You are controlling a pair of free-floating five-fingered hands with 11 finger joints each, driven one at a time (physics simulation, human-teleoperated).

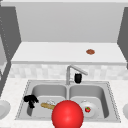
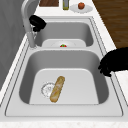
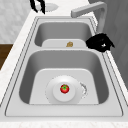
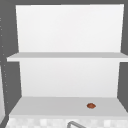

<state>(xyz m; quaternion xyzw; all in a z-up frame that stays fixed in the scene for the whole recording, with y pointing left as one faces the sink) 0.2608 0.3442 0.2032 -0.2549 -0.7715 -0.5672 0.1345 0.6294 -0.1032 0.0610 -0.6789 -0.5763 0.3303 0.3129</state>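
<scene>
Hanging at the lower left of the front view, my left hand (image 1: 30,100) is above the left rim of the steel double sink (image 1: 112,100), fingers loose and pointing down. It is released and it holds nothing. In the left side view it is the big black shape at the right edge (image 2: 113,63).

The nearest thing to it is the golden-brown long bread loaf (image 1: 47,106). It lies flat on the floor of the left basin, with one long side along the edge of the round drain (image 2: 47,89). I judge that the loaf is light, with a dry crust that is not slippery, but it can crack if I squeeze hard. The middle of its length seems the best place to take it.

My right hand (image 1: 78,78) is at the centre of the front view, just beside the spout of the grey metal faucet (image 1: 68,73); I cannot tell its state.

Further right, a white round plate (image 3: 75,96) carries a small red fruit (image 3: 64,88). A big red ball (image 1: 67,115) is at the bottom centre.
</scene>
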